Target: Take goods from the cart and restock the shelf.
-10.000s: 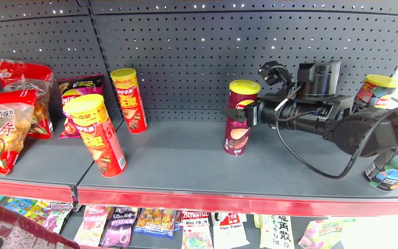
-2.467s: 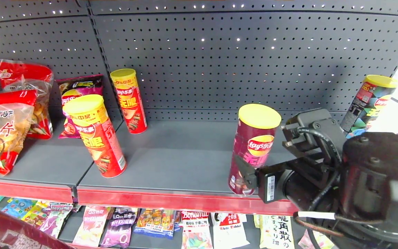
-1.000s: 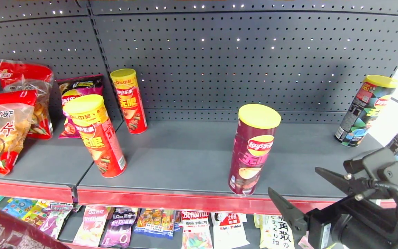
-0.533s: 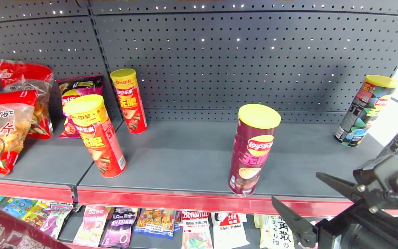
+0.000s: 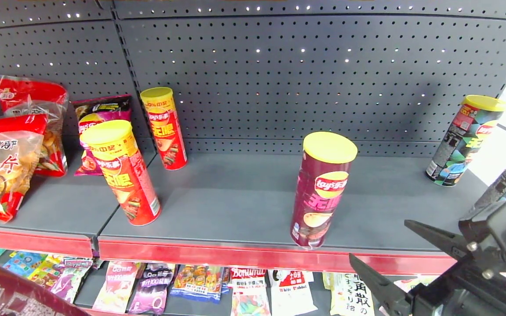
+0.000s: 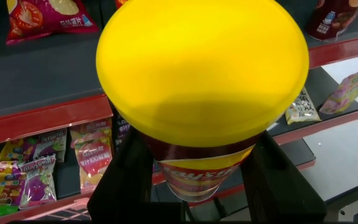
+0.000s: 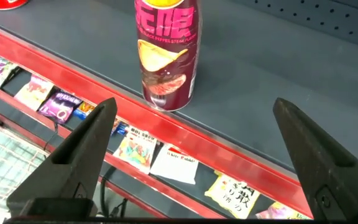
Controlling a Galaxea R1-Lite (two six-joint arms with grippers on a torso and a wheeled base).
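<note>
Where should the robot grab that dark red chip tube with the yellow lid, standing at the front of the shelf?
I'd grip the dark red tube around the middle of its round body, coming from the front right, where the open right pincer is. It stands upright at the shelf edge with free space on both sides.

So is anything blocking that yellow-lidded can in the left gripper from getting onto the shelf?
Nothing visible does. The left gripper grips the held can low in front of the shelf, toward its left end. The stretch of shelf between the red can and the maroon can lies open.
</note>
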